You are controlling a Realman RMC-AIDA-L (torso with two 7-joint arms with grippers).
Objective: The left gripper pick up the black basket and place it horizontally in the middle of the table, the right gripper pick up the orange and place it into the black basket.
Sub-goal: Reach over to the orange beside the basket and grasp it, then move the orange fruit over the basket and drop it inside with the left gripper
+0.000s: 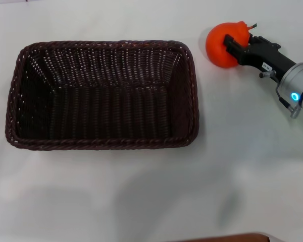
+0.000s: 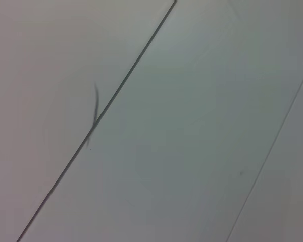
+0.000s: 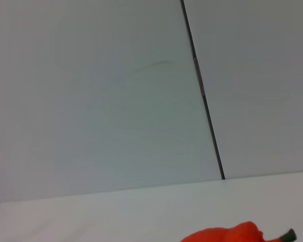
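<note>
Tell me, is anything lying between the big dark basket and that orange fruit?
No. In the head view, only bare white table separates the black basket from the orange, which the right gripper is closing on.

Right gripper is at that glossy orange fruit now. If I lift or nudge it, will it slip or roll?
The glossy, round orange-red fruit looks smooth, so it may slip between the right gripper's black fingers. Its rounded body on the plain white table suggests it could roll if nudged, though the bulging neck would probably make it wobble.
</note>
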